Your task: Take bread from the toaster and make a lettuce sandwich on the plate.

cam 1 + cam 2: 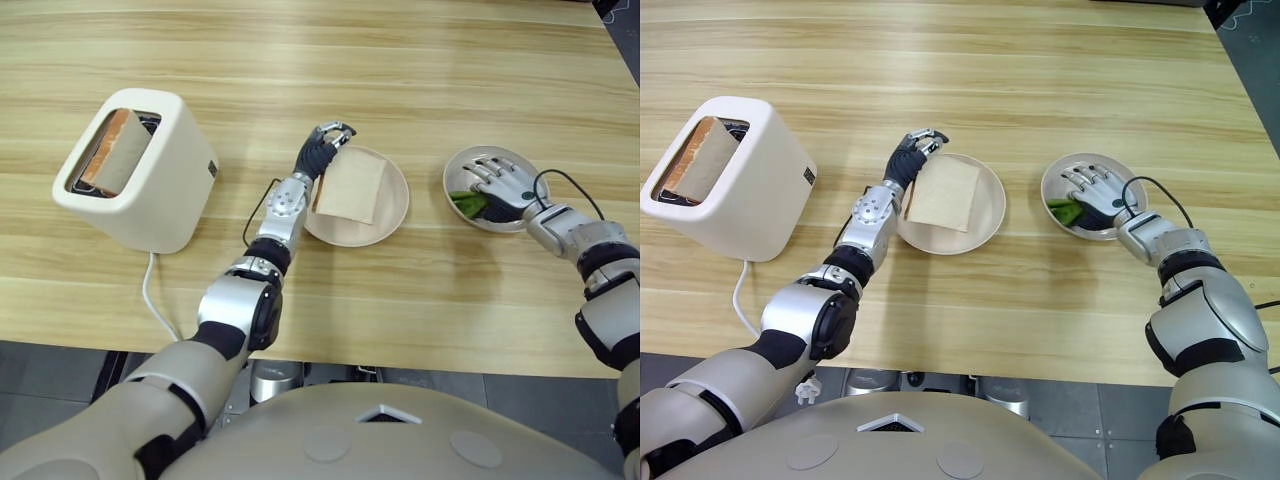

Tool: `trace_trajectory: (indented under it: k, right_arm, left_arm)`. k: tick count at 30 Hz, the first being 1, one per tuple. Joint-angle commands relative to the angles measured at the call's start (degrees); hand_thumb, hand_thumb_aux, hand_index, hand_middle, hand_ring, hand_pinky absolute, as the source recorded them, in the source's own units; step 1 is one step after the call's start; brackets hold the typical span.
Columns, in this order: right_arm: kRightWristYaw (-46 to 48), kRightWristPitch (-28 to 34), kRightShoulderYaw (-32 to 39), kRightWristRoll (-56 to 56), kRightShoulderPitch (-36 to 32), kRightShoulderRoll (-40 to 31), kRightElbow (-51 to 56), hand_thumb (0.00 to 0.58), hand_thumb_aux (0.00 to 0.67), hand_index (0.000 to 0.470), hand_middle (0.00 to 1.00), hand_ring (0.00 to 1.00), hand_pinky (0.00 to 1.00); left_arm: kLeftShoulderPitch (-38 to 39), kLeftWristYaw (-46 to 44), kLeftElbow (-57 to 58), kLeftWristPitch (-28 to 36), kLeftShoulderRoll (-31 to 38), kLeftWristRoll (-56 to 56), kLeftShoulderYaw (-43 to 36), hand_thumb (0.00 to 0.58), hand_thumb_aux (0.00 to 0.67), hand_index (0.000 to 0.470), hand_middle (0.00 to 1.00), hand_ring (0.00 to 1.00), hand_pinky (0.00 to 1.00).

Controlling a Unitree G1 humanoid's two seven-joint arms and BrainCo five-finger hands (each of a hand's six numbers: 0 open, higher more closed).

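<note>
Your left hand [322, 150] sits at the far left rim of the plate [396, 214], mid-desk [400, 60], fingers curled on the far left corner of the slice of bread [352, 186] lying across the plate. Your right hand [505, 185] lies over the bowl [463, 166] toward the desk's right edge, fingers stretched flat and gripping nothing, above the lettuce [467, 204]. Toward the left edge, the toaster [150, 195] holds another slice [115, 150] in its slot
</note>
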Motion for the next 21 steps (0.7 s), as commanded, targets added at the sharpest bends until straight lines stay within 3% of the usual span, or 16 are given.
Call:
trace_trajectory:
  k: [1, 2, 3, 4, 15, 21]
  right_arm:
    - [0.12, -0.49, 1.17, -0.06, 0.11, 0.80, 0.40, 0.580, 0.670, 0.460, 0.00, 0.00, 0.00]
    - [0.01, -0.82, 1.04, 0.24, 0.16, 0.80, 0.29, 0.580, 0.670, 0.460, 0.00, 0.00, 0.00]
    - [-0.14, -1.11, 0.91, 0.50, 0.20, 0.79, 0.15, 0.580, 0.670, 0.460, 0.00, 0.00, 0.00]
    - [-0.20, -1.40, 0.71, 0.82, 0.22, 0.79, 0.04, 0.580, 0.670, 0.460, 0.00, 0.00, 0.00]
    - [-0.36, -4.03, -1.26, 4.53, 0.25, 0.62, -0.84, 0.580, 0.670, 0.460, 0.00, 0.00, 0.00]
    - [-2.71, -6.95, -4.09, 7.18, -0.03, -0.87, -6.17, 0.580, 0.670, 0.460, 0.00, 0.00, 0.00]
  left_arm:
    - [0.89, 3.71, 1.59, -0.11, 1.31, 3.05, -1.69, 0.251, 0.166, 0.114, 0.00, 0.00, 0.00]
    - [1.13, 4.60, 1.55, -0.37, 1.89, 3.60, -1.88, 0.160, 0.100, 0.069, 0.00, 0.00, 0.00]
    - [1.38, 5.45, 1.43, -0.71, 2.51, 4.07, -2.10, 0.027, 0.016, 0.011, 0.00, 0.00, 0.00]
    - [1.69, 6.49, 1.19, -1.17, 3.32, 4.79, -2.51, 0.000, 0.000, 0.000, 0.00, 0.00, 0.00]
    - [3.71, 17.26, -3.74, -9.92, 10.55, 11.42, -5.42, 0.000, 0.000, 0.000, 0.00, 0.00, 0.00]
    - [9.64, 23.41, -16.51, -18.63, 15.29, 12.31, -3.43, 0.000, 0.000, 0.000, 0.00, 0.00, 0.00]
